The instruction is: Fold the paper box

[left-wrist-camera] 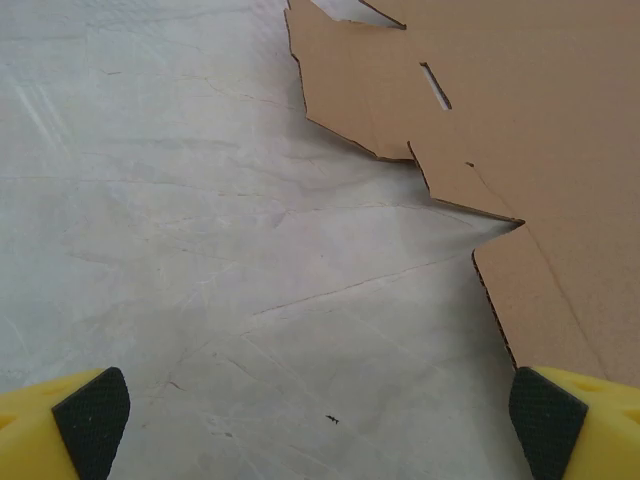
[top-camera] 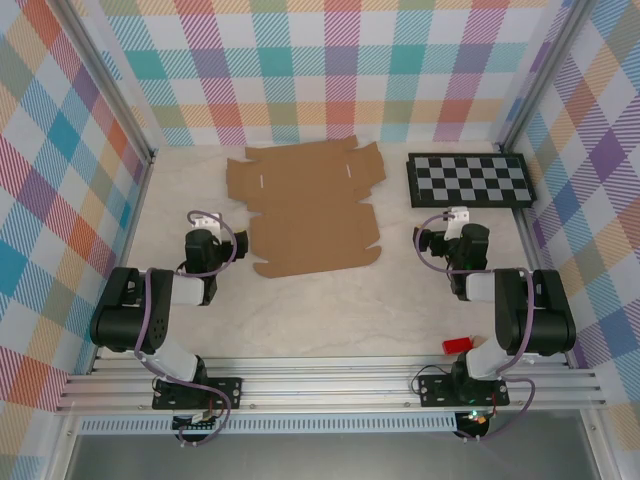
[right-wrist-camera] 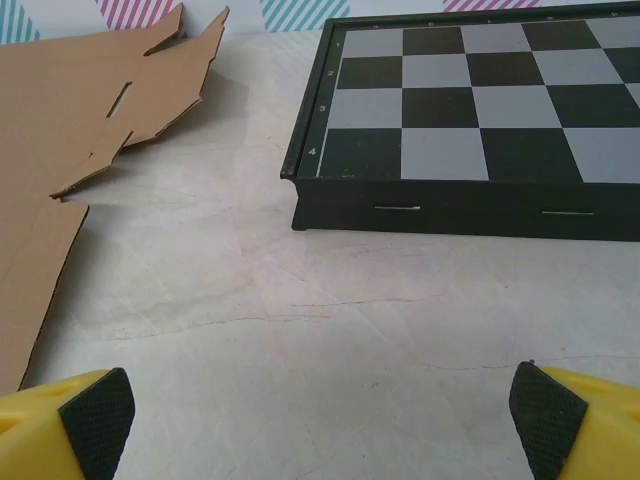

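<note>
- paper box (top-camera: 305, 205): flat, unfolded sheet on the table (top-camera: 350, 310), centre-far, between the two arms.
- Top view: whole outline, with the checkerboard (top-camera: 468, 180) to its right, apart from it.
- Left wrist view: slit (left-wrist-camera: 436, 86) and notched left edge up close.
- Right wrist view: the sheet's right edge and the board's dark side wall.
- left hand (left-wrist-camera: 320, 425): spread wide, nothing in it, sheet corner just beside one fingertip.
- right hand (right-wrist-camera: 320, 425): spread wide, over bare table.
- Open table in front of the sheet.
</note>
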You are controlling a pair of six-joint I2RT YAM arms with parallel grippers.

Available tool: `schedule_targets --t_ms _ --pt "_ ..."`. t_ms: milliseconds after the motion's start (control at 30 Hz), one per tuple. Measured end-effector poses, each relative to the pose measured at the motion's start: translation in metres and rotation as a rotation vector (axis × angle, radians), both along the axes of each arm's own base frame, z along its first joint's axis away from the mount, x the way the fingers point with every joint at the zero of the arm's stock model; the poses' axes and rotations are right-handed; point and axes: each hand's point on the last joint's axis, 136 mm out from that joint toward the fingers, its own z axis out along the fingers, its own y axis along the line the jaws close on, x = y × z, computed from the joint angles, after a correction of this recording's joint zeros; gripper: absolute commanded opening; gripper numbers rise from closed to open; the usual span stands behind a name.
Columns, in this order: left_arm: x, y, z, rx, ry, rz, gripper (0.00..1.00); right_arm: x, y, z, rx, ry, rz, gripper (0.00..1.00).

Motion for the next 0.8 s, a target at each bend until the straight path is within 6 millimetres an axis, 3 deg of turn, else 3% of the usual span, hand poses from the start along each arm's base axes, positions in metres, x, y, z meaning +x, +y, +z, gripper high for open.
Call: schedule_targets --t_ms 800 --pt "-0.0014 0.0000 -0.0017 0.000 0.011 0.000 1.00 0.0000 0.0000 0.0000 0.003 0.001 -0.001 1.00"
